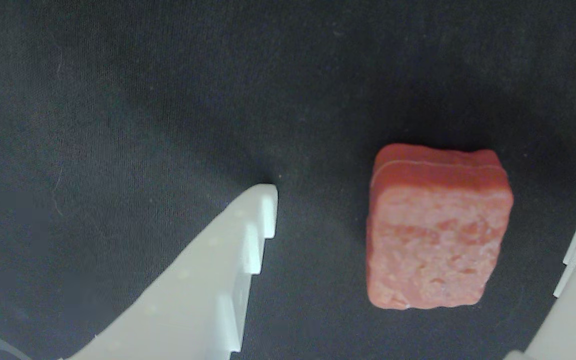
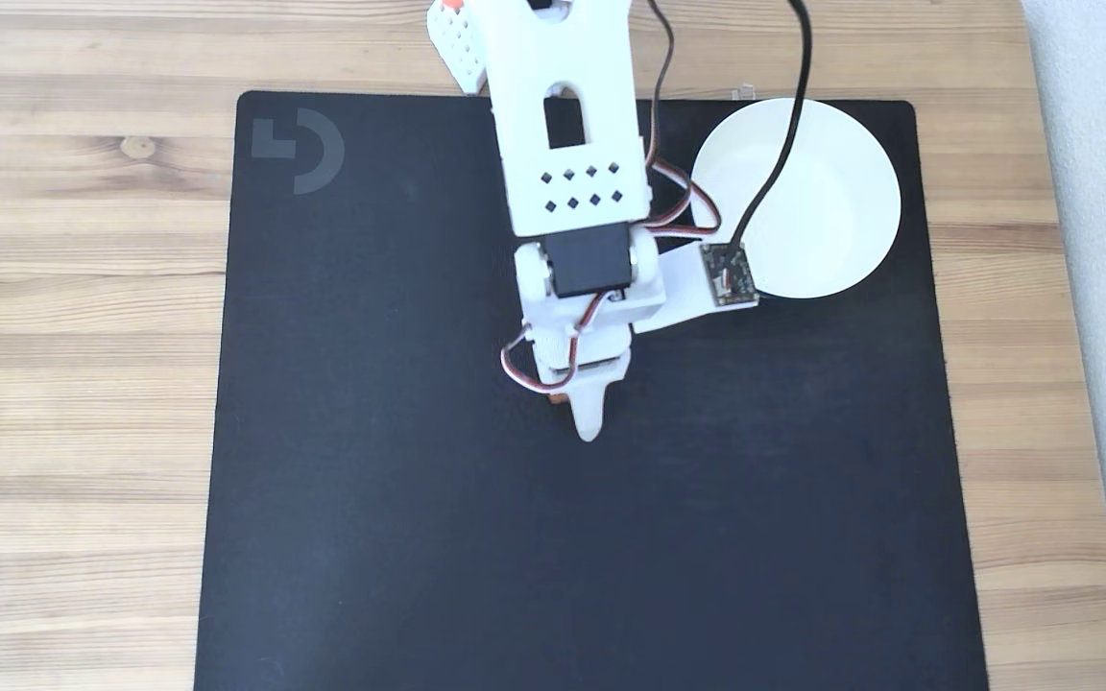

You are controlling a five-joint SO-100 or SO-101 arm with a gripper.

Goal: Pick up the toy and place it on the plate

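Note:
The toy [image 1: 435, 235], a reddish-brown rough block, lies on the black mat in the wrist view. My gripper [image 1: 425, 212] is open, and the toy sits between its two white fingers [image 1: 218, 280], closer to the right one and touching neither. In the fixed view the gripper [image 2: 580, 411] points down at the middle of the mat, and just a sliver of the toy [image 2: 558, 397] peeks out at its left side. The white plate [image 2: 841, 192] sits at the mat's far right corner, apart from the gripper, partly crossed by a black cable.
A black mat [image 2: 399, 499] covers most of the wooden table [image 2: 73, 288]. The white arm [image 2: 567, 125] reaches in from the top edge. Its camera board [image 2: 729, 274] overhangs the plate's near left rim. Bare mat lies left of and in front of the gripper.

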